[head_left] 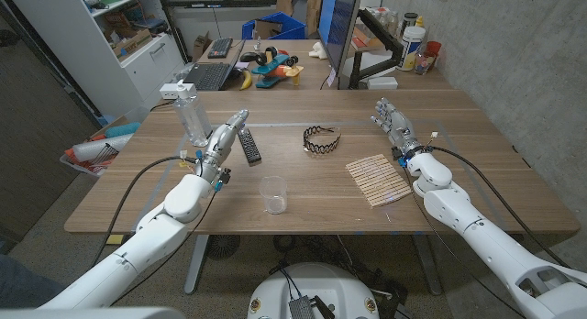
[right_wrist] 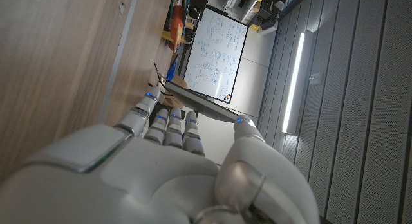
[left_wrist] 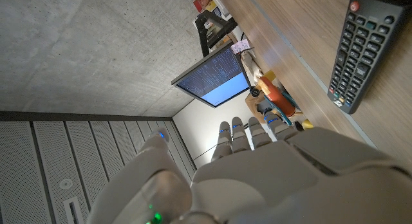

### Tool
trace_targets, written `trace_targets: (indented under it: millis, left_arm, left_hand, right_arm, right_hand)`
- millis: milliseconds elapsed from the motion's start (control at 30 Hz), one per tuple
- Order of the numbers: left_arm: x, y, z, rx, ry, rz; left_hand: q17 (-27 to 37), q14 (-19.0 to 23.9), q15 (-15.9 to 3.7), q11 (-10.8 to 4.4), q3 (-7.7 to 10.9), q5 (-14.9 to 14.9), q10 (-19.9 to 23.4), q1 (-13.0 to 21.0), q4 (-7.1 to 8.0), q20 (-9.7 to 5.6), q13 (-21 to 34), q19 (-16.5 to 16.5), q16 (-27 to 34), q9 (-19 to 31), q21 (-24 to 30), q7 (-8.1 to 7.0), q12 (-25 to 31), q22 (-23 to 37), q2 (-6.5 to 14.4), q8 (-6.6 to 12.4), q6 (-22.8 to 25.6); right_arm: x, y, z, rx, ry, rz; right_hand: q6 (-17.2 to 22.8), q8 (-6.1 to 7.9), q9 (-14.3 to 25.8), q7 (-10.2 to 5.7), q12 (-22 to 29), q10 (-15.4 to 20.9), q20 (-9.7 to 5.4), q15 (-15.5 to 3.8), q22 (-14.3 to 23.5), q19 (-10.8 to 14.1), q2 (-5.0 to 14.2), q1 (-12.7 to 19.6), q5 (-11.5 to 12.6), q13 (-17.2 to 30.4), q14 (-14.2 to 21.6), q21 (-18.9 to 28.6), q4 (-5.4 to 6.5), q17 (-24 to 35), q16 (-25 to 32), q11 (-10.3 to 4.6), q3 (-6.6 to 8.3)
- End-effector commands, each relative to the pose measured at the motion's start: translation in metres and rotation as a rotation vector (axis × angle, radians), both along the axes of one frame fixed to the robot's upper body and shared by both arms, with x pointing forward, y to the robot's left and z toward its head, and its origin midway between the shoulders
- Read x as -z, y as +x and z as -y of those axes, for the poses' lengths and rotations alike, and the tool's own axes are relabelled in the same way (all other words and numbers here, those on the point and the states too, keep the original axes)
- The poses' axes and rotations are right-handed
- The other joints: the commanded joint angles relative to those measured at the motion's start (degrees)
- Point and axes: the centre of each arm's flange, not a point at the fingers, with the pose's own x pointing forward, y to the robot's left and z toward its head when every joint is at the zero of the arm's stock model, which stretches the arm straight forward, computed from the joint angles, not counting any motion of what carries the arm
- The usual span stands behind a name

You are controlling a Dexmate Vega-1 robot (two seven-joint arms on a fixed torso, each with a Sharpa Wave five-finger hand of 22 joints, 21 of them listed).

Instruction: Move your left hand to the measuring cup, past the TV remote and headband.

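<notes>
A clear plastic measuring cup (head_left: 273,194) stands upright on the wooden table near its front edge. My left hand (head_left: 224,141) hovers up and to the left of it, fingers straight and apart, holding nothing. The black TV remote (head_left: 249,146) lies just right of those fingers and appears again as the TV remote (left_wrist: 364,47) in the left wrist view beyond my left hand (left_wrist: 244,179). A black wavy headband (head_left: 322,139) lies further right at mid-table. My right hand (head_left: 396,126) is raised at the right side, fingers straight, empty; the right wrist view shows the same.
A clear plastic bottle (head_left: 192,117) stands just left of my left hand. A bamboo mat (head_left: 377,180) lies at the right, beside my right arm. A laptop (head_left: 201,76), toys and a monitor (head_left: 337,30) sit on the desk behind.
</notes>
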Motion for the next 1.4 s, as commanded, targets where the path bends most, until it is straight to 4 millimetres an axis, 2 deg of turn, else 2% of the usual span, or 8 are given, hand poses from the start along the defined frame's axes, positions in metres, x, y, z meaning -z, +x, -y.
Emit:
trace_targets:
  millis: [33,500,967,1400]
  left_arm:
    - [0.006,-0.012,0.000,-0.025,0.036,0.014]
    - [0.017,-0.021,0.003,-0.032,0.068,0.025]
    - [0.021,-0.042,0.016,-0.013,0.133,0.075]
    - [0.026,-0.054,0.021,0.013,0.163,0.068]
  left_hand:
    - [0.12,0.41,0.16,0.36,0.09,-0.09,0.42,0.31,-0.28,-0.14,0.08,-0.05,0.16,0.33,-0.23,0.23,0.34,0.34,0.30,0.29,0.40]
    - [0.10,0.83,0.07,0.36,0.24,-0.17,0.78,0.74,-0.68,0.16,0.05,0.21,0.22,0.35,-0.52,0.13,0.44,0.35,0.50,0.43,1.07]
    - [0.10,1.01,0.09,0.25,0.29,-0.28,0.93,1.06,-1.05,0.51,0.03,0.34,0.18,0.36,-0.87,0.06,0.45,0.36,0.57,0.46,1.55]
    - [0.10,1.06,0.07,0.26,0.34,-0.34,0.88,1.30,-1.33,0.60,0.02,0.35,0.12,0.36,-1.18,0.02,0.40,0.37,0.63,0.37,1.61]
  right_arm:
    - [-0.002,-0.002,-0.002,0.006,-0.003,0.004]
    - [0.000,-0.005,0.001,0.013,0.014,0.012]
    - [0.001,-0.007,-0.002,0.008,0.018,0.017]
    - [0.001,-0.007,-0.002,0.011,0.023,0.016]
  right_hand:
    - [0.46,0.24,0.31,-0.17,0.06,0.65,0.08,-0.08,0.05,0.52,0.55,0.35,0.15,0.13,0.27,-0.09,-0.31,0.14,0.35,0.00,0.11]
    - [0.68,0.26,0.31,-0.34,0.08,0.98,-0.11,-0.42,0.06,1.01,0.56,0.45,0.14,0.12,0.64,-0.12,-0.44,0.07,0.42,-0.03,0.08]
    - [0.71,0.21,0.32,-0.54,0.07,1.21,-0.15,-0.48,0.06,1.17,0.67,0.50,0.13,0.12,0.84,-0.27,-0.49,0.05,0.45,-0.11,0.06]
    - [0.75,0.18,0.32,-0.68,0.12,1.54,-0.24,-0.82,0.06,1.42,0.67,0.55,0.12,0.11,1.04,-0.33,-0.56,0.01,0.47,-0.23,0.02]
